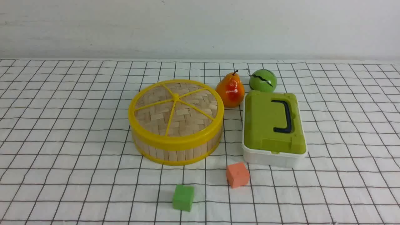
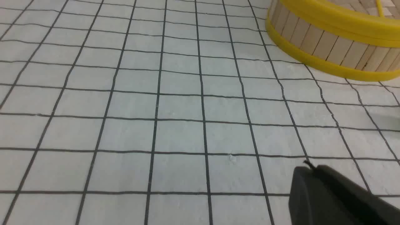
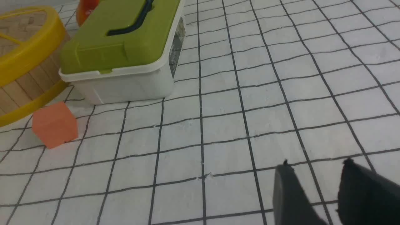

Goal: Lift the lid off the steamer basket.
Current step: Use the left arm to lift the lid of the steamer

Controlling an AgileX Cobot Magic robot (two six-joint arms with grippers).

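The steamer basket stands mid-table, a low round tub of pale bamboo slats with yellow rims. Its lid, woven bamboo with a yellow rim and spokes, sits flat on top. Neither arm shows in the front view. In the left wrist view my left gripper is shut with nothing in it, over bare cloth well short of the basket. In the right wrist view my right gripper is open and empty above the cloth, far from the basket and its lid.
A white box with a green lid stands right of the basket. Behind are an orange pear and a green ball. An orange cube and a green cube lie in front. A checked cloth covers the table.
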